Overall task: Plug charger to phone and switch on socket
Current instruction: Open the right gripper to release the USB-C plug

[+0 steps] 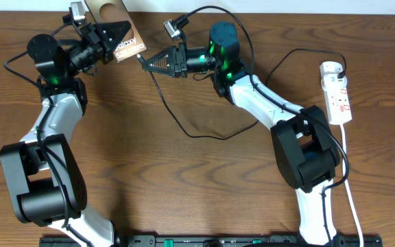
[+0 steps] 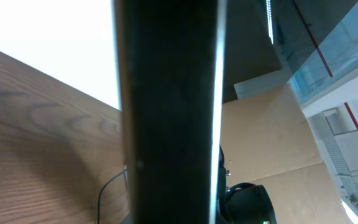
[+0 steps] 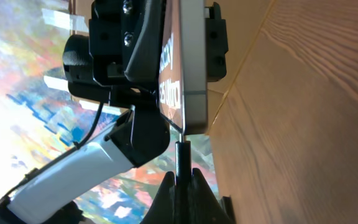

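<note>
My left gripper is shut on the phone, a brown slab with white "Galaxy" lettering, and holds it tilted above the table's far left. In the left wrist view the phone's dark body fills the middle and hides the fingers. My right gripper is shut on the charger's connector. In the right wrist view the connector stands between my fingers with its tip touching the phone's edge. The black cable loops across the table to the white socket strip at the right.
The wooden table carries the slack loop of cable in its middle. The strip's white cord runs down the right side towards the front edge. Both arm bases stand at the front.
</note>
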